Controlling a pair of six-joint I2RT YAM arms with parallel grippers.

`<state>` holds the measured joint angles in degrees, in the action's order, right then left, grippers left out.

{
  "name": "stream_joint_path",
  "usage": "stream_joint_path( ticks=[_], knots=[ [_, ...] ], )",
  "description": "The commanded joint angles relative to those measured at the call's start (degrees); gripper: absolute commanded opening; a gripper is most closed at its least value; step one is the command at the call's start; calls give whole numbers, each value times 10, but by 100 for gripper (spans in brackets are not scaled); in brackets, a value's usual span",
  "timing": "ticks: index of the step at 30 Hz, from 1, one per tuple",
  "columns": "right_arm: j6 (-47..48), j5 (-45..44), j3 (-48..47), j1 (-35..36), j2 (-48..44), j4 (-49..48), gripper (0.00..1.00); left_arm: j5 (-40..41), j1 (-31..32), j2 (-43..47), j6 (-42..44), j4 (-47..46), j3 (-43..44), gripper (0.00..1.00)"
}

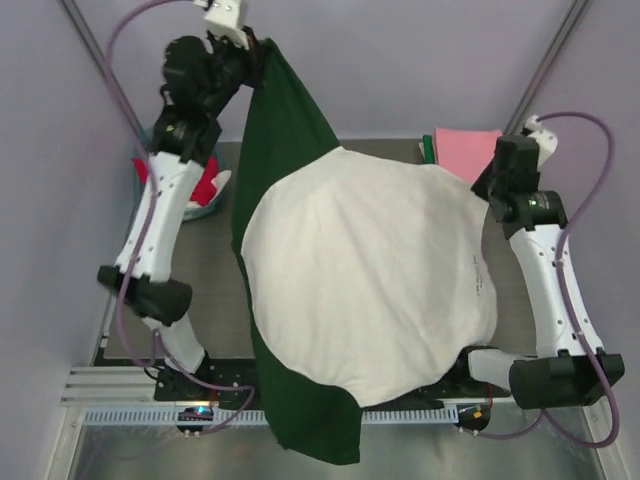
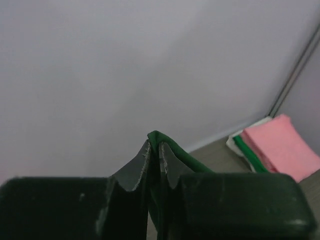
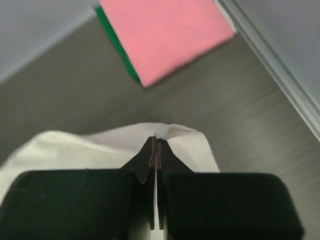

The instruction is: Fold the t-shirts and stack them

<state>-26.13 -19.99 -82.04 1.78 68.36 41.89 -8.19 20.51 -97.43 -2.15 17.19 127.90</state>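
a grey table [image 1: 210, 300] is enclosed by pale lilac walls [image 1: 400, 60]. above it the cream and green t-shirt [image 1: 370, 280] is held spread: its green sleeve [image 1: 285, 120] is clamped in the left gripper [image 2: 154, 147], raised high at the back, and a cream edge is pinched in the right gripper [image 3: 156, 144], well above the table near the folded pink stack [image 1: 468, 152]. only a thin fold is caught each side, so cloth could be lost if tugged. the stack could be disturbed by dragged fabric.
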Motion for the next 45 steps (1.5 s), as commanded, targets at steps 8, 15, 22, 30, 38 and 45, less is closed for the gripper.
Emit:
stream_joint_path(
  ticks=[8, 15, 22, 30, 38, 45],
  knots=[
    [-12, -5, 45, -6, 93, -52, 100, 24, -56, -350, -195, 144, 97, 100],
    [-23, 86, 102, -4, 56, -82, 100, 104, -52, -205, -204, 162, -108, 100],
    [-37, 192, 170, 1, 97, -94, 100, 84, -30, -47, -247, 68, -398, 98],
    [-31, 246, 119, 15, 233, -114, 100, 13, 7, -106, -308, 37, -482, 92],
    [-26, 243, 2, 76, 375, -111, 100, 76, 5, -110, -362, 47, -580, 89],
    [-38, 251, -71, 133, 471, -103, 100, 176, -48, -16, -436, 108, -693, 89]
  ],
)
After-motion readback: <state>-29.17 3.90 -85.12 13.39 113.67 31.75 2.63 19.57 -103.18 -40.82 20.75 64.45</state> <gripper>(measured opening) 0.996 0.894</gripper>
